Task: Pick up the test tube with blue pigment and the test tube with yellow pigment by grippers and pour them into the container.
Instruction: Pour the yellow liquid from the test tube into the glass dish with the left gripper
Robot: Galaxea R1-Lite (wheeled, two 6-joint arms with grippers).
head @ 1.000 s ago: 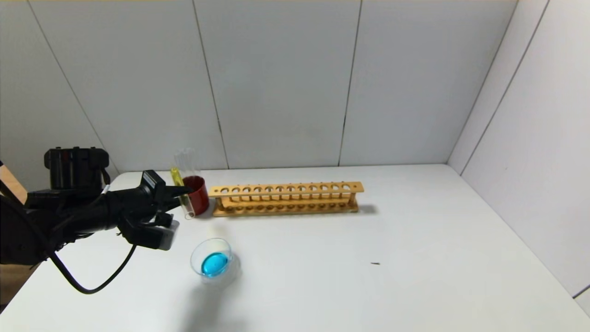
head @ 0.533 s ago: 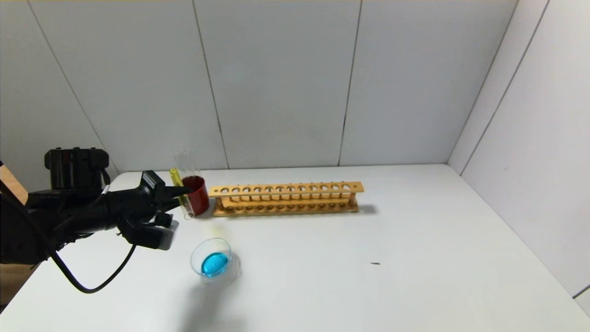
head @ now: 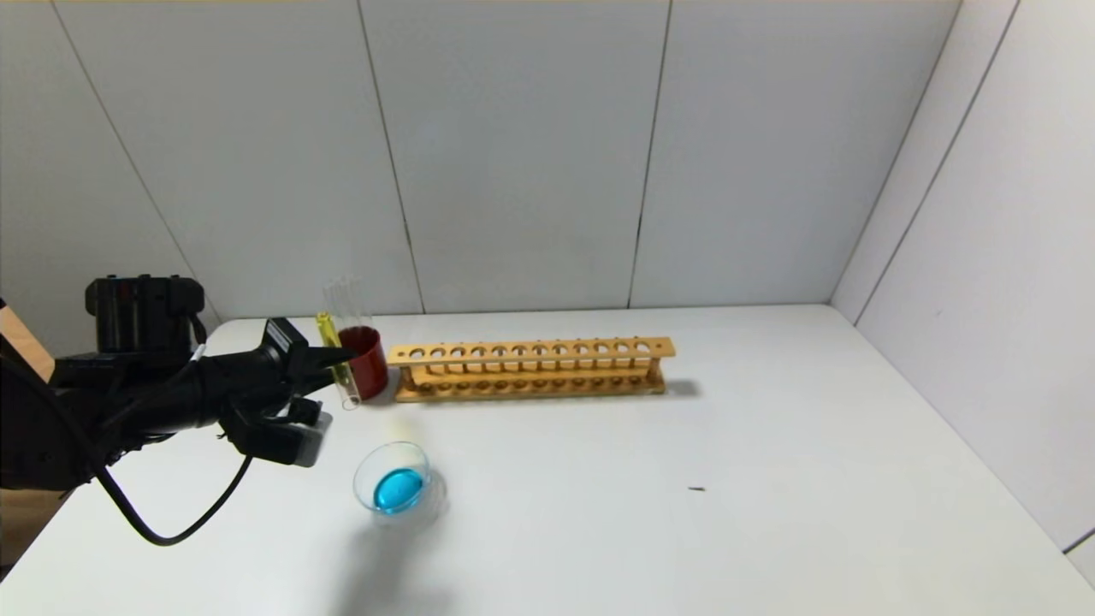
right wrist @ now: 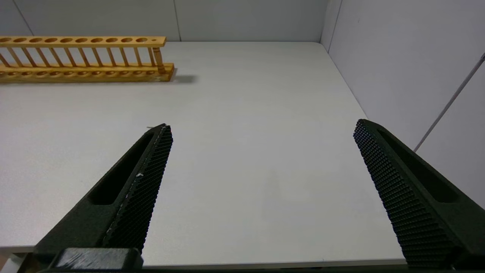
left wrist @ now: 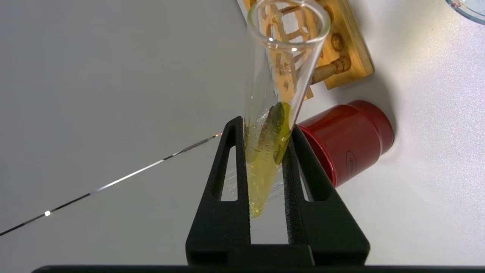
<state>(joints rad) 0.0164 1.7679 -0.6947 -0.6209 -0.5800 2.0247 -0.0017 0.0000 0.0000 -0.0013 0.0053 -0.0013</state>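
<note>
The black left gripper (head: 335,358) reaches level across the white counter (head: 684,479), clamped on the slim clear glass tube of yellow liquid (left wrist: 271,151), tilted mouth-up beside the dark red opaque cup (head: 366,363). The low clear glass dish (head: 395,486) holds blue liquid. The right gripper (right wrist: 261,132) hangs spread wide, empty.

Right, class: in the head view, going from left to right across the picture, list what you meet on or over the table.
Left gripper shut on the yellow test tube → red cup → wooden rack → small dark speck. The glass dish of blue liquid lies nearer, overlapping the cup's place in the order.
</note>
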